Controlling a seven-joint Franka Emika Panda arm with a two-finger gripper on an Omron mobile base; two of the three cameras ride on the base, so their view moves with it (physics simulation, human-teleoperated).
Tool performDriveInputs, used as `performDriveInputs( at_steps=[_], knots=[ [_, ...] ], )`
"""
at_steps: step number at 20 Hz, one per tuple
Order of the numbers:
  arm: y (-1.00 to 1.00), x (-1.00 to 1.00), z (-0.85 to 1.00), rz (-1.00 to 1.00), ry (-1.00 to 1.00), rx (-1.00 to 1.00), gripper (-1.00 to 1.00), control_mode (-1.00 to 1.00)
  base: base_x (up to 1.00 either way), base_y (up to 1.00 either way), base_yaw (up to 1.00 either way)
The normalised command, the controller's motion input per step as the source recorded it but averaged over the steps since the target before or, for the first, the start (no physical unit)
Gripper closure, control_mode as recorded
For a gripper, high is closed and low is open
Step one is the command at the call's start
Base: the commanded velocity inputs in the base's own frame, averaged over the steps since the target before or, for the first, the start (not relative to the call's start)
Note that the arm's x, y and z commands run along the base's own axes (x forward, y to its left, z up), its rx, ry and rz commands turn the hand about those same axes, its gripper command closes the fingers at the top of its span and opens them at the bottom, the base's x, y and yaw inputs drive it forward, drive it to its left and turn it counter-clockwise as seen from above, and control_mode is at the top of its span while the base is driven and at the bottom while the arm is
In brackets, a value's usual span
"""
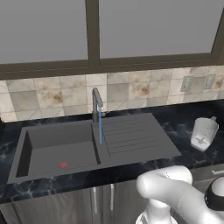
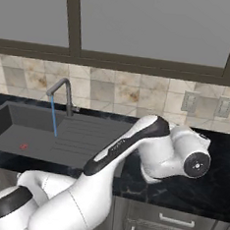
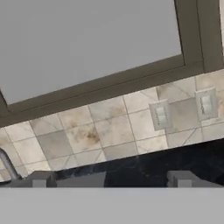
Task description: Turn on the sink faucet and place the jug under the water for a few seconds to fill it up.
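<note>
The sink faucet (image 1: 95, 105) stands behind the sink (image 1: 52, 151), its spout turned toward the ribbed drainboard (image 1: 133, 135). The water (image 1: 100, 127) falls from it in a thin blue stream and lands at the drainboard's left edge, beside the basin. The jug (image 1: 204, 133) lies tilted on the dark counter, well right of the sink, with its marked base facing the camera. In the hand view my gripper (image 3: 109, 181) is open with nothing between its fingertips (image 3: 40, 179), and it faces the tiled wall. In the right base view my arm hides the jug.
Two wall outlets (image 3: 161, 116) sit on the tiled backsplash above the black marble counter (image 1: 183, 120). A window with a dark frame (image 1: 92, 33) runs above the tiles. The faucet stem (image 3: 8, 165) shows at the hand view's left edge. Cabinet drawers (image 2: 176, 221) lie below the counter.
</note>
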Motion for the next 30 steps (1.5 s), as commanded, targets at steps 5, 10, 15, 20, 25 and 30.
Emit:
performDriveInputs(
  at_steps=[5, 10, 15, 20, 25, 30],
  knots=[
    [-0.65, -0.08, -0.23, 0.28, -0.29, -0.03, -1.00, -1.00, 0.00, 0.00, 0.00],
    [-0.44, 0.00, -0.17, 0.29, -0.29, -0.12, -1.00, -1.00, 0.00, 0.00, 0.00],
    [-0.12, 0.00, -0.29, 0.24, -0.22, -0.14, -1.00, -1.00, 0.00, 0.00, 0.00],
    [0.10, 0.11, -0.54, 0.15, -0.08, -0.17, -1.00, -1.00, 0.00, 0.00, 0.00],
    [0.15, 0.18, -0.25, 0.07, -0.05, -0.13, -1.00, -1.00, 0.00, 0.00, 0.00],
    [0.00, 0.06, -0.14, 0.05, -0.01, -0.05, -1.00, -1.00, 0.00, 0.00, 0.00]
  ],
)
